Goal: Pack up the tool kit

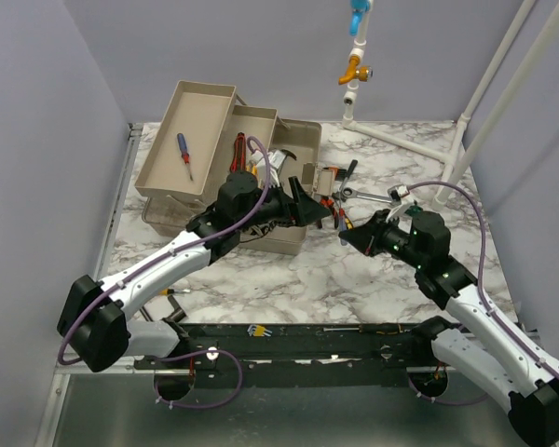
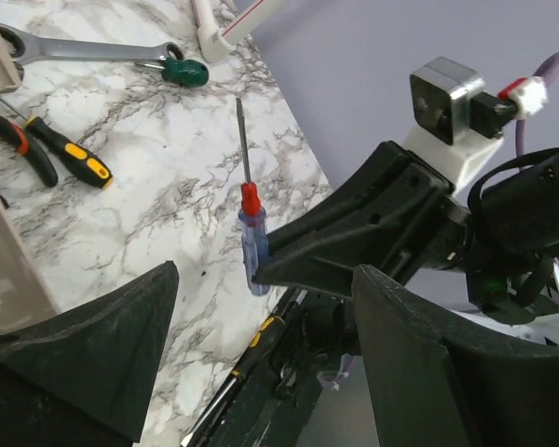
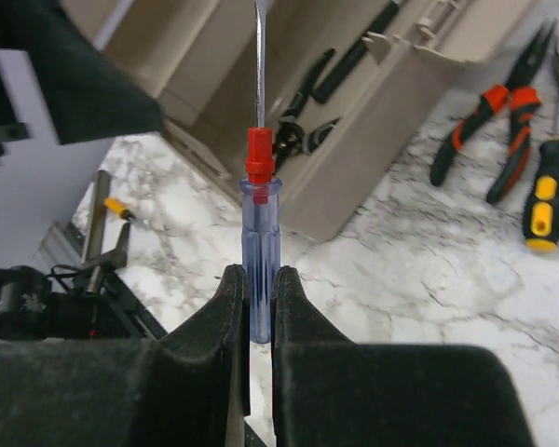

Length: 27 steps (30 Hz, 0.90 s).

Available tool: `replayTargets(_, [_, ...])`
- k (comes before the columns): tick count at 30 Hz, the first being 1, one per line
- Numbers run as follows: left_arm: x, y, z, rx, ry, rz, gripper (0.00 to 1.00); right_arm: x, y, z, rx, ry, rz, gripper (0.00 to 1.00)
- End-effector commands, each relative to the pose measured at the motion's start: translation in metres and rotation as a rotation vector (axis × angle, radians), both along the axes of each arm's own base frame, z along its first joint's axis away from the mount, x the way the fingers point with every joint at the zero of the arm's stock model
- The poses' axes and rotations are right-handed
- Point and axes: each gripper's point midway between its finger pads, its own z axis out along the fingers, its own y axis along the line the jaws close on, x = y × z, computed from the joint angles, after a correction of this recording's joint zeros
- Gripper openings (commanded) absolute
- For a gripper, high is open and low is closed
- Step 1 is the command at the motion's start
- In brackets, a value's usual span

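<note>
From above, the toolbox (image 1: 225,149) stands open on the worktop (image 1: 289,279), its trays spread. The left gripper (image 1: 304,203) hangs at the toolbox's right front corner. The right gripper (image 1: 347,233) is just to the right of that corner. Pliers (image 1: 328,200) and a wrench (image 1: 365,195) lie on the worktop just right of the toolbox.

In the left wrist view, the left gripper's fingers (image 2: 112,363) stand wide apart with nothing between them. Beyond them, the right gripper (image 2: 270,265) clamps a blue screwdriver (image 2: 252,247) by its handle, to the right of the toolbox wall (image 2: 0,270). The wrench (image 2: 84,51), the pliers (image 2: 23,144) and a yellow screwdriver (image 2: 74,158) lie on the worktop close to that wall.

In the right wrist view, the right gripper's fingers (image 3: 228,307) are closed tight on the lower part of the blue screwdriver (image 3: 261,223). Its shaft points toward the toolbox (image 3: 382,121), and dark tools lie inside the toolbox. The pliers (image 3: 489,130) and the yellow screwdriver (image 3: 543,200) lie right of the toolbox on the worktop.
</note>
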Motion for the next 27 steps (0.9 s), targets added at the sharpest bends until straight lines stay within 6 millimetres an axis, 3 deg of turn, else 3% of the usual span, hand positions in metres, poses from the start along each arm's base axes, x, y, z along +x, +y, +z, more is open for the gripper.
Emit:
replayTargets(1, [0.007, -0.024, 0.012, -0.063, -0.016, 0.023, 0.75, -0.016, 0.02, 0.023, 0.077, -0.073, 0.164, 0.01])
replayTargets(6, [0.004, -0.046, 0.004, -0.056, 0.006, -0.012, 0.68, -0.017, 0.024, 0.031, 0.101, -0.08, 0.187, 0.01])
replayTargets(12, [0.003, -0.056, -0.003, -0.056, 0.021, -0.027, 0.55, -0.019, 0.025, 0.043, 0.123, -0.109, 0.197, 0.01])
replayTargets(20, [-0.001, -0.062, -0.004, -0.051, 0.022, -0.061, 0.02, -0.016, 0.025, 0.041, 0.12, -0.101, 0.185, 0.01])
replayTargets(22, [-0.001, -0.061, -0.004, -0.037, 0.011, -0.059, 0.0, -0.014, 0.024, 0.038, 0.118, -0.09, 0.173, 0.2])
replayTargets(24, [0.001, -0.056, -0.006, -0.001, -0.005, -0.046, 0.0, -0.012, 0.023, 0.037, 0.113, -0.085, 0.16, 0.55])
replayTargets(27, [0.008, -0.043, -0.003, 0.08, -0.051, -0.003, 0.0, -0.009, 0.019, 0.039, 0.109, -0.096, 0.13, 0.7])
